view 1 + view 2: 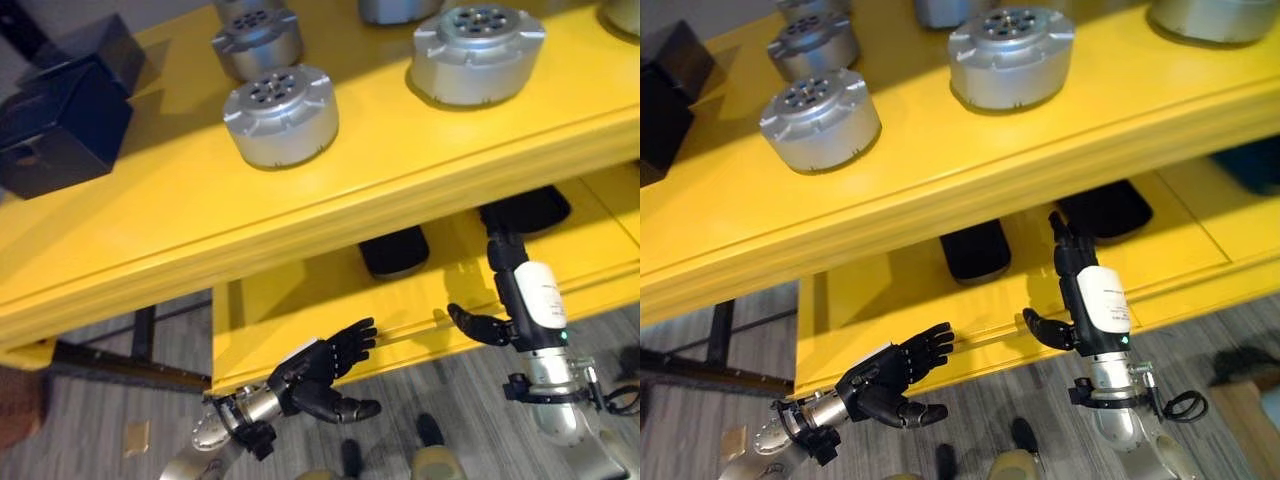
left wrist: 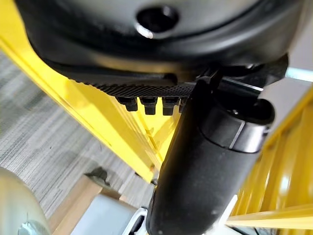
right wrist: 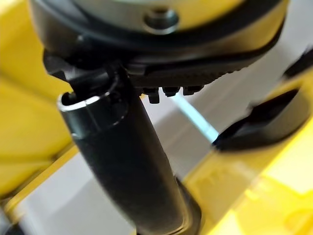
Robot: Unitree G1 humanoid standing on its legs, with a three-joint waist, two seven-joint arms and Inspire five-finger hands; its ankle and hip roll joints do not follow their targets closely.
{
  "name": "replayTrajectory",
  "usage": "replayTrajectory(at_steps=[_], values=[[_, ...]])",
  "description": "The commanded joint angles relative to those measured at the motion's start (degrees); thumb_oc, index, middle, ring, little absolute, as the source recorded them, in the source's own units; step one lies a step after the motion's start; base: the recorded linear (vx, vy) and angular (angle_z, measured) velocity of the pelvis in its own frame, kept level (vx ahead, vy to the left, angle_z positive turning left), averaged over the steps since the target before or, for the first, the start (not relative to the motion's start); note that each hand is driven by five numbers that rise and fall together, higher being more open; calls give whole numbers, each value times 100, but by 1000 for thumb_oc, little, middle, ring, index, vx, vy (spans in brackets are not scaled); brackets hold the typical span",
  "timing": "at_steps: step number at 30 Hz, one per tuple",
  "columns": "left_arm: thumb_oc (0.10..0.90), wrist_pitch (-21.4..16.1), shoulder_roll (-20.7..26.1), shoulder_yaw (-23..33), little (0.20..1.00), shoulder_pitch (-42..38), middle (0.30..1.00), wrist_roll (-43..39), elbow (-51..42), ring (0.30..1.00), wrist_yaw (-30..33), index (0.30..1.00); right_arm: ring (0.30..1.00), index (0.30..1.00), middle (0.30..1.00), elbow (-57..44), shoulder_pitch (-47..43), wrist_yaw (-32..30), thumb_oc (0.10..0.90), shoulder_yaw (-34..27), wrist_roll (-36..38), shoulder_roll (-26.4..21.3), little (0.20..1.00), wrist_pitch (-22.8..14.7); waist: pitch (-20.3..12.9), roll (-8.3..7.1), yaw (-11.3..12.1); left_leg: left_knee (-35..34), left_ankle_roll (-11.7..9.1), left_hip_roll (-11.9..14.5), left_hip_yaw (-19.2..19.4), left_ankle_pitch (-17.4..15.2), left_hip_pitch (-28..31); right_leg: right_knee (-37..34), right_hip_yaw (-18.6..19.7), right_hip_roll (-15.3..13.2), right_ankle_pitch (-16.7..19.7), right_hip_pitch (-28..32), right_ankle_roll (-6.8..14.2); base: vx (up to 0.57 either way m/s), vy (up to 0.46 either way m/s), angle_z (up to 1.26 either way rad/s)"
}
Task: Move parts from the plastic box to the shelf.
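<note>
The left hand (image 1: 318,375) hangs low at 7 o'clock, fingers straight and apart, holding nothing. The right hand (image 1: 500,300) is at 5 o'clock, fingers straight too, reaching up toward the lower yellow shelf (image 1: 300,300) with nothing in it. Up at 12 o'clock, round silver parts (image 1: 280,115) sit on the top shelf (image 1: 150,220), well apart from both hands. There is bare room near its front edge. A dark box (image 1: 60,125) sits at 10 o'clock.
</note>
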Motion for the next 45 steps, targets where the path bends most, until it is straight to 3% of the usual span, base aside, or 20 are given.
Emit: replayTrajectory(at_steps=[1,6,8,9,10,11,15,17,19,21,22,25,30,34,36,45], values=[[900,-719,82,187,1000,2,1000,-103,-155,1000,-246,1000,1000,1000,1000,-259,-512,-452,900,-92,177,-194,1000,-445,-517,-17,125,420,256,-284,-54,-713,-302,71,-30,954,-296,-42,-253,-56,107,-21],[900,-864,134,-22,1000,-153,1000,-224,-87,1000,-569,1000,1000,1000,1000,-352,-309,-383,900,-254,268,-174,1000,-346,-523,-114,-5,-89,280,-172,64,-484,-224,60,27,1020,-223,-183,-183,-78,130,-12],[900,-968,137,-92,1000,-176,1000,-119,-54,1000,-470,1000,1000,1000,1000,-361,-324,-337,900,-223,259,-171,1000,-446,-488,-151,20,-111,264,-111,341,-493,-233,267,-339,968,-321,-293,-164,-108,60,-32],[900,-1017,137,-110,1000,-195,1000,-114,-33,1000,-384,1000,1000,1000,1000,-344,-381,-273,900,-179,245,-164,1000,-523,-450,-169,59,-119,246,-49,593,-497,-226,455,-702,883,-388,-387,-125,-144,28,-70],[900,-1064,133,-123,1000,-237,1000,-170,-18,1000,-274,1000,1000,1000,1000,-320,-494,-182,900,-107,317,-180,1000,-601,-388,-193,101,-109,242,50,970,-510,-213,678,-1164,738,-460,-507,-77,-158,19,-100],[900,-1058,123,-123,1000,-273,1000,-203,-14,1000,-262,1000,1000,1000,1000,-313,-556,-164,900,-43,395,-195,1000,-574,-355,-218,131,-89,251,114,1200,-529,-202,790,-1378,612,-493,-568,-41,-124,4,-105],[900,-1139,99,-249,1000,-455,1000,-126,145,1000,-290,1000,1000,1000,1000,-300,-571,-229,900,24,400,-201,1000,-450,-338,-285,82,6,297,221,1492,-584,-140,860,-1418,267,-447,-529,93,-36,-70,-129],[900,-1259,84,-260,1000,-554,1000,-328,235,1000,-342,1000,1000,1000,1000,-216,-609,-225,900,34,212,-147,1000,-434,-386,-304,81,41,296,304,1710,-620,-70,815,-1548,-85,-321,-456,259,-2,-107,-29],[900,-1265,75,-246,1000,-558,1000,-363,240,1000,-358,1000,1000,1000,1000,-217,-621,-201,900,37,201,-124,1000,-424,-364,-312,81,45,297,319,1756,-646,-9,814,-1610,-174,-303,-400,297,2,-107,-41],[900,-1335,16,-190,1000,-552,1000,-212,363,1000,-291,1000,1000,1000,1000,-267,-714,-119,900,140,203,91,1000,-329,-429,-351,166,48,223,525,2133,-672,137,861,-1937,-787,180,-367,456,9,-327,-26],[900,-1308,14,-185,1000,-554,1000,-155,374,1000,-311,1000,1000,1000,1000,-309,-725,-109,900,144,214,143,1000,-242,-478,-338,182,15,175,606,2142,-762,227,896,-1978,-919,173,-273,557,35,-310,-42],[900,-1162,42,-170,1000,-561,1000,-252,355,1000,-676,1000,1000,1000,1000,-319,-721,-150,900,141,241,160,1000,-88,-554,-340,220,19,96,733,2225,-689,217,662,-2085,-839,8,-29,518,10,-258,-47],[900,-1091,16,-51,1000,-482,1000,-332,116,1000,-335,1000,1000,1000,1000,-152,-700,-291,900,171,194,64,1000,54,-683,-356,207,-88,-157,863,2391,-602,367,2,-2337,-595,-8,172,550,1,-246,-37],[900,-1091,13,-46,1000,-471,1000,-292,106,1000,-318,1000,1000,1000,1000,-116,-673,-329,900,145,197,36,1000,74,-707,-360,189,-98,-187,883,2397,-605,385,-84,-2335,-534,-16,210,522,11,-196,-41],[900,-1188,59,48,1000,-374,1000,-319,22,1000,-192,1000,1000,1000,1000,167,-555,-579,900,-82,244,-114,1000,179,-818,-327,65,-132,-363,1093,2434,-544,414,-239,-2263,-225,-200,344,285,72,-689,-7],[900,-1453,-9,212,1000,-432,1000,-489,112,1000,152,1000,1000,1000,1000,446,-462,-577,900,-318,229,-384,1000,-5,-742,-277,-85,23,-625,1585,2292,-163,296,-76,-1939,243,-549,276,-226,30,-330,-57]])
